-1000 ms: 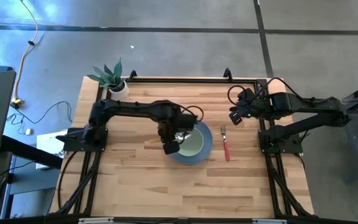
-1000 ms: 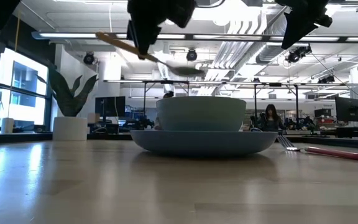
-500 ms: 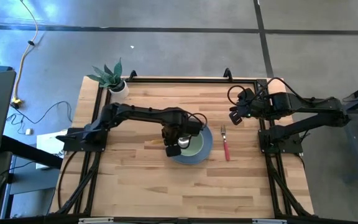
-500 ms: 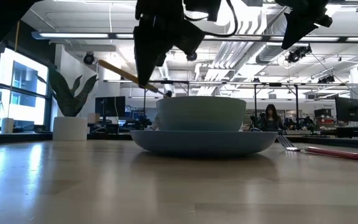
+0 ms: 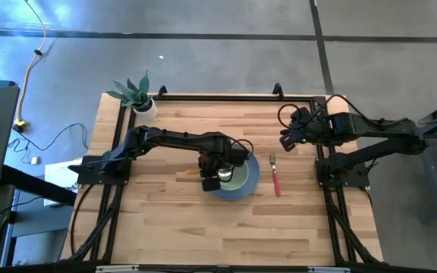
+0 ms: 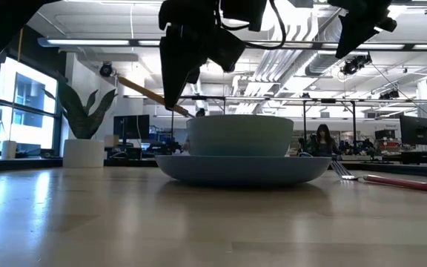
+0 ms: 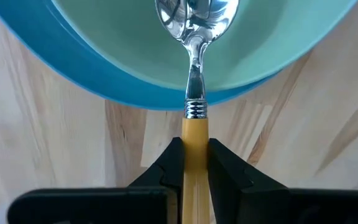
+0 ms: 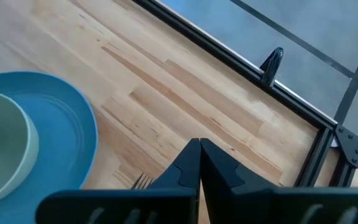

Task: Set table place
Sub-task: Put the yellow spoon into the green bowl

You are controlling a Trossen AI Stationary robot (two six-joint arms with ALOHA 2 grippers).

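Observation:
A pale green bowl (image 5: 234,176) stands on a blue plate (image 5: 250,182) at mid-table; both also show in the low view, the bowl (image 6: 240,135) on the plate (image 6: 243,167). My left gripper (image 5: 211,180) is at the bowl's left rim, shut on a spoon (image 7: 194,74) with a yellow handle and a shiny metal bowl end, which reaches over the green bowl (image 7: 197,43). A fork (image 5: 275,174) with a red handle lies flat on the table right of the plate. My right gripper (image 8: 199,163) is shut and empty above the table's far right corner. My left gripper pinches the spoon's yellow handle (image 7: 195,140) between its two fingers, just behind the metal collar. The fingers lie along the handle. The spoon slants down toward the bowl, its handle end higher (image 6: 143,89), its metal end inside the bowl's rim; whether it touches the bowl I cannot tell.
A potted plant in a white pot (image 5: 137,97) stands at the table's far left corner. A black metal frame (image 5: 226,97) edges the light-wood table (image 5: 203,227). Bare wood lies in front of the plate.
My left gripper has gone down at the bowl's left rim, carrying the spoon. The spoon has come down from above the bowl, its metal end now dipped inside the rim.

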